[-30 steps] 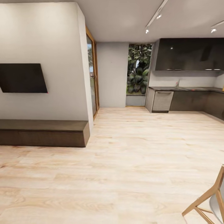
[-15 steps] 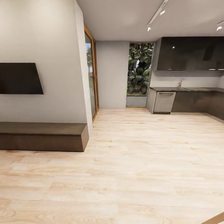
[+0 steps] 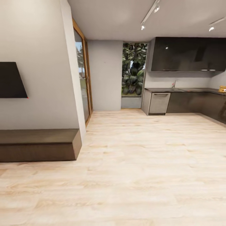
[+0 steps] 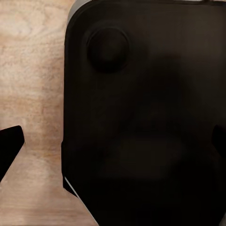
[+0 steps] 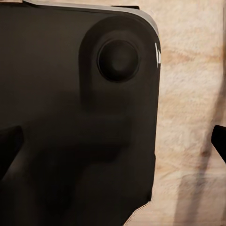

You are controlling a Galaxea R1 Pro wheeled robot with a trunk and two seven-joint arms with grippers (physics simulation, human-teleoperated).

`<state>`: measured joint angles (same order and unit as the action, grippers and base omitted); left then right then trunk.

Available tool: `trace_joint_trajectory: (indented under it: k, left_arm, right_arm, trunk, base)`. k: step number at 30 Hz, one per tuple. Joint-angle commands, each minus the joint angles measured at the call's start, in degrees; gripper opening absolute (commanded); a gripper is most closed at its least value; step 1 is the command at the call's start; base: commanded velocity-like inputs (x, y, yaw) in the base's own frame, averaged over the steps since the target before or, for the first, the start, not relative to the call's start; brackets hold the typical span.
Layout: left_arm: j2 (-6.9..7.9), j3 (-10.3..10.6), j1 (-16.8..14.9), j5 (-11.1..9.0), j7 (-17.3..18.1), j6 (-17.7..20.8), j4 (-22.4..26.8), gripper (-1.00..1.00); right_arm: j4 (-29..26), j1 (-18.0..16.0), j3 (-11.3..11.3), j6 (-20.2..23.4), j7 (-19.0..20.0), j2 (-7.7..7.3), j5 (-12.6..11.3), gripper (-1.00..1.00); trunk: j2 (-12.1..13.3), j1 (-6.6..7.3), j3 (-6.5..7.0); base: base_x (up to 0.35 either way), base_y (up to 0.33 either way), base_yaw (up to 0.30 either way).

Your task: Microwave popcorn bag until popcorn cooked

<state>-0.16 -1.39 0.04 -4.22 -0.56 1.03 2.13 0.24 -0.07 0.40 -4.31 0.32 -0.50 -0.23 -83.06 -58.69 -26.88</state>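
Observation:
The grey countertop (image 3: 188,90) runs along the far right wall of the head view, over dark cabinet fronts, well across the wooden floor. A small yellowish thing (image 3: 222,88) sits on its right end, too small to identify. The popcorn bag and the microwave are out of view. In the left wrist view my left gripper (image 4: 113,146) hangs open above my dark base, one fingertip (image 4: 9,143) at each side edge. In the right wrist view my right gripper (image 5: 114,143) is likewise open over the base, with nothing between its fingers.
A low dark bench (image 3: 37,144) and a wall with a black screen (image 3: 11,80) stand at the left. A wall corner (image 3: 73,94) juts out beside a glass door. A grey dishwasher front (image 3: 159,103) ends the cabinet run. Light wooden floor (image 3: 141,157) stretches ahead.
The whole head view has shifted: the camera has moved forward and turned right. The wooden chair has left the lower right corner. The kitchen looks slightly nearer.

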Motion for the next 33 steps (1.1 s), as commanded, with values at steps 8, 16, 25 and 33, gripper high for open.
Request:
trace_joint_trajectory:
  k: [8, 16, 25, 33]
  left_arm:
    - [-0.01, -0.1, 0.0, -0.4, -0.1, 0.1, 0.1, 1.00]
    - [-0.01, -0.1, 0.0, -0.4, -0.1, 0.1, 0.1, 1.00]
    - [-0.01, -0.1, 0.0, -0.5, -0.1, 0.1, 0.1, 1.00]
    - [-0.01, -0.1, 0.0, -0.4, -0.1, 0.1, 0.1, 1.00]
  right_arm:
    - [0.0, 0.0, 0.0, -0.3, 0.0, -0.03, 0.0, 1.00]
    - [0.0, 0.0, 0.0, -0.3, 0.0, -0.03, 0.0, 1.00]
    - [0.0, 0.0, 0.1, -0.3, 0.0, -0.03, 0.1, 1.00]
    - [0.0, 0.0, 0.1, -0.3, 0.0, -0.03, 0.1, 1.00]
  trunk:
    - [0.0, -0.03, -0.04]
    - [0.0, -0.03, -0.04]
    - [0.0, -0.03, -0.04]
    - [0.0, -0.03, -0.04]
  base:
    - [0.328, 0.000, -0.247]
    - [0.328, 0.000, -0.247]
    - [0.328, 0.000, -0.122]
    - [0.328, 0.000, -0.001]
